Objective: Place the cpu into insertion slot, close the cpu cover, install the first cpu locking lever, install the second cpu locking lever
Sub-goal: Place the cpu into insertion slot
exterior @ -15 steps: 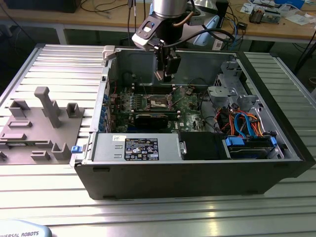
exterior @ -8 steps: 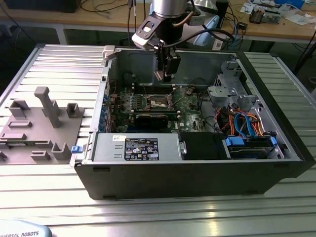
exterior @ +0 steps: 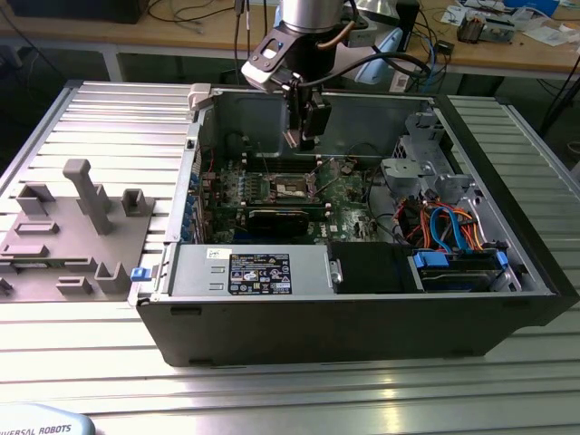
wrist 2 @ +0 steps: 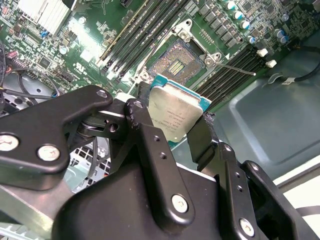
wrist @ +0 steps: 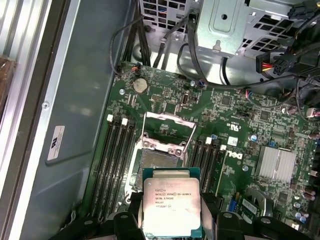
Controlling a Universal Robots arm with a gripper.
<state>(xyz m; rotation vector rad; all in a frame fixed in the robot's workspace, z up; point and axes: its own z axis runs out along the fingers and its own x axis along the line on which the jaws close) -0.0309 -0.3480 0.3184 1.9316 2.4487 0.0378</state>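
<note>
Open computer case [exterior: 362, 317] lies on a slatted metal counter [exterior: 272, 390], with a grey plastic fixture [exterior: 72, 227] beside it at the exterior view's left. The arm reaches down into the case over the green circuit board [exterior: 344, 195]. The jaws are narrow, clamped on two opposite edges of the cpu [wrist 2: 175, 112] [wrist: 169, 207], its silvery top facing both wrist cameras. The cpu is in the air, not seated, held above the board just beside the insertion slot [wrist: 157, 167] [wrist 2: 175, 65] [exterior: 292, 188]. In the first wrist view its edge overlaps the slot's near side. The slot is bare, its dark contact field showing. The cpu cover [wrist: 167, 115] is swung open, standing up from the slot's far edge. Long black memory slots [wrist: 117, 160] [wrist 2: 135, 35] flank the slot on both sides. A thin metal rod [wrist 2: 235, 68] sticks out next to the slot, not latched. Cables and a drive cage sit in the case at the exterior view's right.
</note>
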